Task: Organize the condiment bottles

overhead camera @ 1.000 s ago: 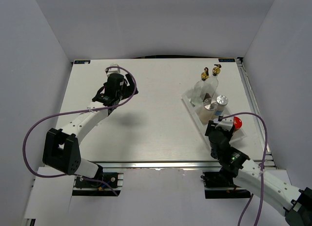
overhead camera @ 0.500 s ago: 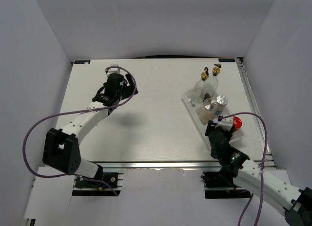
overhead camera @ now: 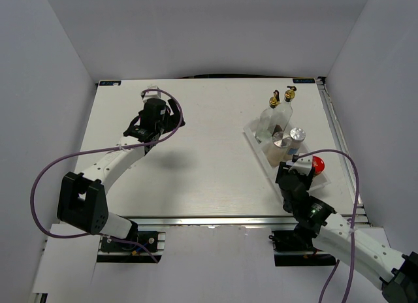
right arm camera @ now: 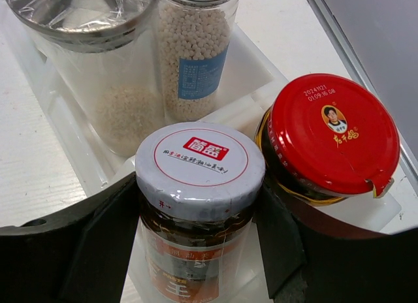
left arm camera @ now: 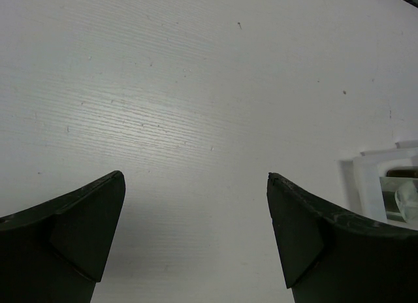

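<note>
Right claw point(right arm camera: 198, 211) clamped on white-lidded jar point(right arm camera: 200, 160) in tray point(right arm camera: 245, 68) | left claw point(left arm camera: 196, 215) wide apart over table point(left arm camera: 196, 87)

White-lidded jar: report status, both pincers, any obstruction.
Left pincer open, empty, over table. Right pincer shut on white-lidded jar, in tray. Red-lidded jar close beside it; shakers just beyond.

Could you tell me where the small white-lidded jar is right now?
In the right wrist view, the white-lidded jar sits between the jaws of the right gripper, beside the red-lidded jar.
</note>
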